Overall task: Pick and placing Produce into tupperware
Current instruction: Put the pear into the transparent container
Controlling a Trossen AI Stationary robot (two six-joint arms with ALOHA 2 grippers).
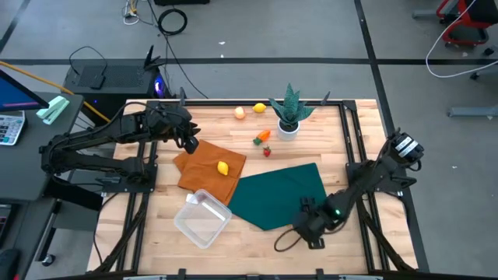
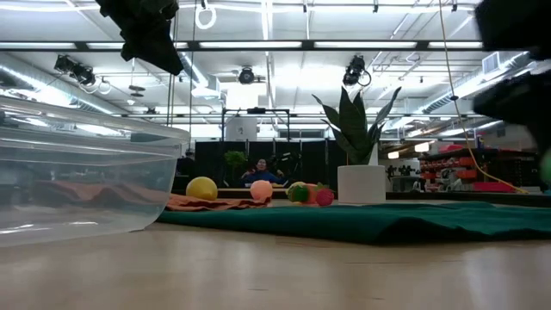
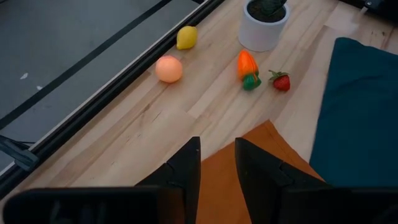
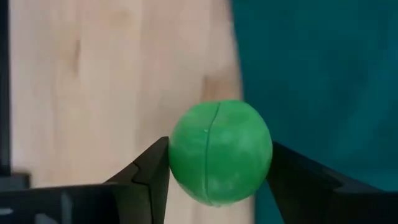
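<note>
Right gripper low at table's near edge, fingers clamping; left gripper hovering, fingers narrowly apart.

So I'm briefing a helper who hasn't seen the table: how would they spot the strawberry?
Find the white-potted spiky plant at the table's far edge. Just in front of it, on bare wood, lie a carrot and the strawberry. The strawberry is the smaller, red one with a green cap, nearer the green cloth.

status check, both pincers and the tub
Right pincer shut on green fruit near green cloth. Left pincer open, empty, above orange cloth. Tupperware empty.
</note>
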